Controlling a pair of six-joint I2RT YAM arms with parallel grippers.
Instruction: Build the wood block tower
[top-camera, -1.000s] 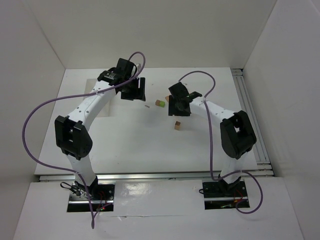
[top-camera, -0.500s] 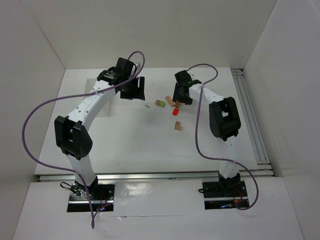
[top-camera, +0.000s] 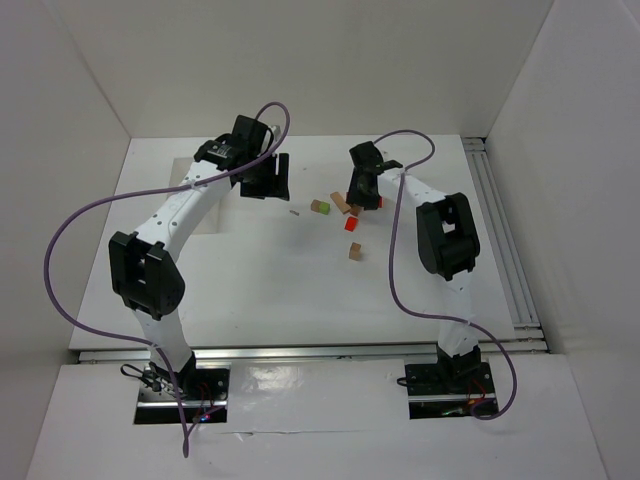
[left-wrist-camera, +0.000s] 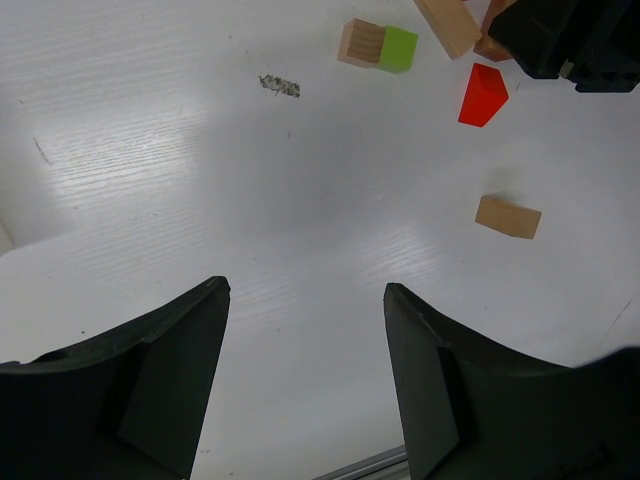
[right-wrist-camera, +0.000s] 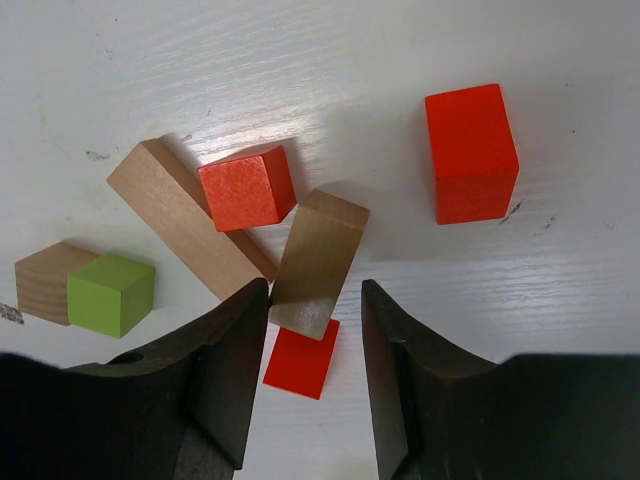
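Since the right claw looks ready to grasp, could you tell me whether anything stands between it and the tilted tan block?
Nothing visible does: the right claw straddles the tan block. A red cube sits by its far end, and a red piece lies just beside its near end.

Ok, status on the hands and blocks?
Left hand open, empty, hovering. Right hand straddling tan block, not clamped. No tower yet. Red cube and long tan block crowd the grasp.
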